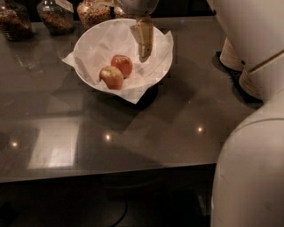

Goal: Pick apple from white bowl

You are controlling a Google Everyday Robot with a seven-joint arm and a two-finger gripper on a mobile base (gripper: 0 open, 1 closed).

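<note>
1. Locate the target. The white bowl (78, 66) stands near the far edge of the worktop (177, 119), left of the middle. Two apples lie touching on its crinkled paper (102, 42): the rear apple (122, 64) and the front apple (112, 77).
2. Check the gripper (144, 52). It hangs over the bowl's far right part, near the rear apple but not touching it. It is fully open; nothing shows in it.
3. Expect a firm, smooth, rounded and moderately light fruit that can roll or bruise. Take the rear apple across its widest girth, from above.
4. Expect the paper to be soft and loose; it may lift.
5. No writing is readable. The tag (65, 4) on the glass jars (55, 17) at the far left corner is illegible.
</note>
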